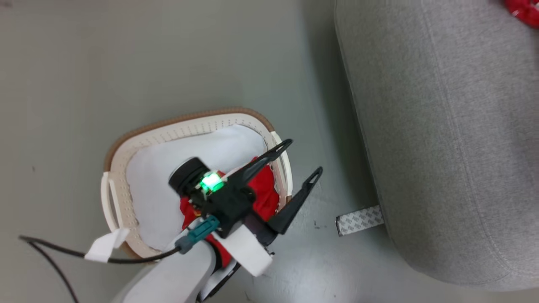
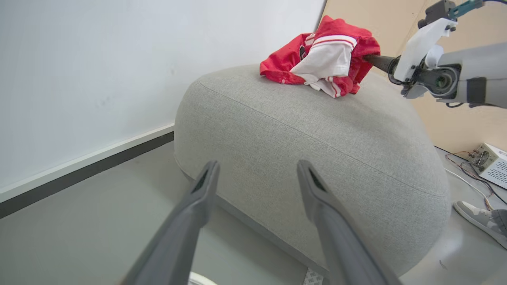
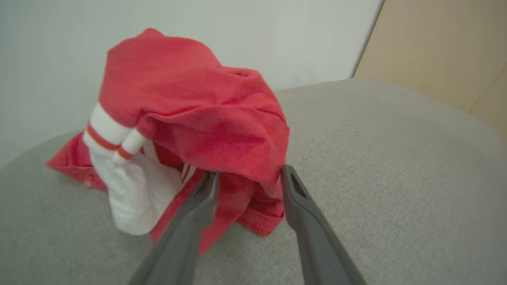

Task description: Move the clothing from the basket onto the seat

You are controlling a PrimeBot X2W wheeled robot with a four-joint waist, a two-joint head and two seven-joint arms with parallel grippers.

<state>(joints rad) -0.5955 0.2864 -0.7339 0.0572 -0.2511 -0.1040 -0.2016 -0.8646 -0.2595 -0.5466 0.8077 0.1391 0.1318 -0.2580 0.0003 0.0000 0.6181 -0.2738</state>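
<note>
The white basket [image 1: 177, 126] stands on the floor left of the grey seat [image 1: 442, 126]. In it, a red garment [image 1: 263, 189] lies on the pale pad [image 1: 168, 176], partly hidden under my left wrist. My left gripper [image 1: 304, 157] hangs open and empty over the basket's right rim, pointing at the seat [image 2: 317, 138]. A second piece of clothing [image 2: 328, 55], red with white striped trim, lies heaped on top of the seat. My right gripper [image 3: 250, 174] is open there, its fingertips under the heap's [image 3: 190, 99] hem, with cloth hanging between them.
A patterned strip of tape [image 1: 359, 220] lies on the floor by the seat's base. A black cable [image 1: 50, 248] trails left of the basket. A person's shoe [image 2: 479, 219] and a white box with wires [image 2: 491, 162] sit beyond the seat. A wall with a dark baseboard [image 2: 79, 170] runs behind.
</note>
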